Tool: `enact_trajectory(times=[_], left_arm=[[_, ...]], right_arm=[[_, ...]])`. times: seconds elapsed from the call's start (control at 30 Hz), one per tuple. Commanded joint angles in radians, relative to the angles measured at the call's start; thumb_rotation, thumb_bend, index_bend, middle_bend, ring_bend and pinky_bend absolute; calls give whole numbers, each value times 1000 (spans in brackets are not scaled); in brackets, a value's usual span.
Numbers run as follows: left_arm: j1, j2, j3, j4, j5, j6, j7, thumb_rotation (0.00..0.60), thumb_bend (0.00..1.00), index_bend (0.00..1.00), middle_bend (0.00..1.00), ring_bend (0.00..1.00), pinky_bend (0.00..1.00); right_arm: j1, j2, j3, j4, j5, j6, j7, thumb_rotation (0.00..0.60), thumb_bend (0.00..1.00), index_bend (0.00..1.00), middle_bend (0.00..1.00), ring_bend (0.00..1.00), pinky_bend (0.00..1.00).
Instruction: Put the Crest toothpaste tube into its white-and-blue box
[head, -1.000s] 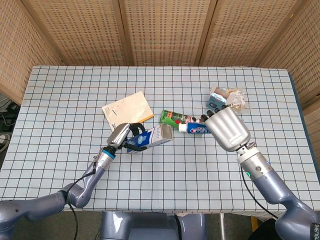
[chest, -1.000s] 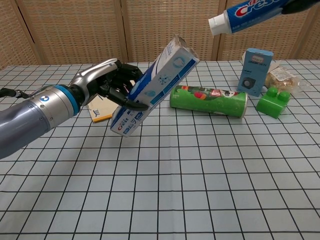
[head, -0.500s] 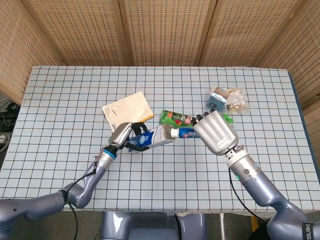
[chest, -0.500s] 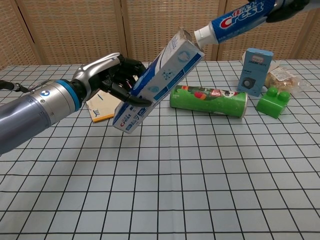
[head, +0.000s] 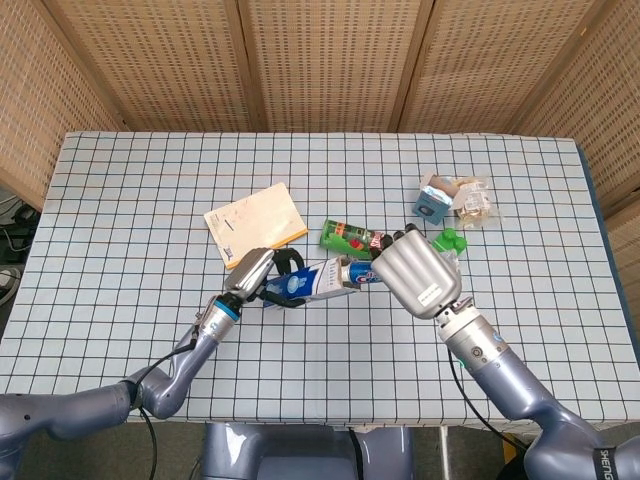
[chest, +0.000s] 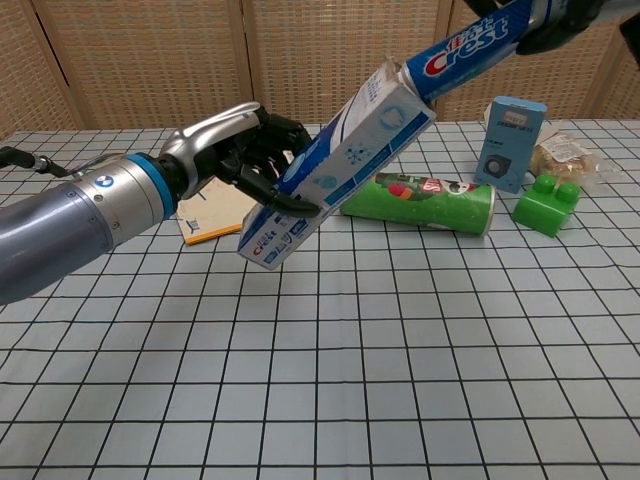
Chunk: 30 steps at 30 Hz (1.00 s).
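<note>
Checked cloth covers the table (chest: 330, 400), with woven cane screens standing behind it. Nearest the chest camera, the left hand (chest: 245, 150) holds the white-and-blue box (chest: 335, 170) clear of the cloth, fingers wrapped round its lower half, so that the box slants up and to the right with its open mouth at the top. Compared with half a second ago, the Crest toothpaste tube (chest: 470, 42) no longer hovers cap-first just outside that mouth: its cap end has gone in and is hidden by the box, while the blue body with the brand lettering still sticks out above. That suggests insertion is begun but far from finished; most of the tube's length remains outside.

The tube's long axis runs from upper right down to lower left in the chest view, nearly in line with the box, cap end leading downward toward the left hand. From the head view both lie almost level across the table, the tube (head: 362, 274) pointing left into the box (head: 305, 281). The right hand (head: 415, 272) clasps the tube's tail end.

Behind, lying on the cloth, are a green can (chest: 418, 200), a green block (chest: 546, 205), a small blue carton (chest: 510, 135), a wrapped snack (chest: 563, 155) and a tan notebook (head: 255, 222).
</note>
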Motion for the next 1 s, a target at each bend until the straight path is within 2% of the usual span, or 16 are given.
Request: enact_trajectory(times=[0.03,0.37,0.43,0.5,0.53,0.57,0.6,0.67,0.73,0.87,1.0], left_arm=[[-5,-7,-6,-5,-8,-2,5,600,25,580,488,535,506],[-25,-13,-9,-24,-19,-22,23,600,35,580,488,535,506],[-27,-18,-8,-25,-19,-20,23,600,91,581,488,535,506],[-29,-26,-7,-24,-17,-20,13,600,166,584,488,535,506],[-30,-30,-9,-24,-17,-21,5,600,200,587,488,536,506],[-32,-36,-11,-21,-18,-20,-4,600,218,591,489,536,506],[-34,-42,-13,-17,-19,-21,-10,600,224,595,491,536,506],[-36,-55,-18,-8,-22,-19,-28,600,229,612,503,536,509],[-37,-72,-25,4,-25,-12,-49,600,232,632,518,537,514],[-39,-86,-33,16,-31,-12,-75,600,232,663,535,538,516],[-43,-93,-43,27,-34,-28,-136,600,233,673,540,538,516]], right_arm=[[23,-13,-12,-10,17,1,-33,600,663,686,651,672,683],[95,-64,-45,-22,43,22,-166,600,628,680,642,672,683],[104,-74,-51,-25,40,28,-181,600,563,641,604,661,683],[113,-79,-56,-35,42,30,-188,600,491,528,516,617,677],[117,-78,-58,-39,43,31,-191,600,417,413,423,550,634],[122,-77,-58,-43,40,32,-194,600,316,282,306,449,545],[125,-76,-58,-44,32,36,-197,600,246,200,227,373,467],[130,-74,-55,-41,-4,52,-210,600,107,41,65,192,244],[132,-71,-51,-38,-46,63,-209,600,65,3,19,143,173],[129,-59,-46,-36,-86,67,-189,600,50,0,0,130,152],[120,-24,-37,-31,-134,85,-181,600,47,0,0,121,91]])
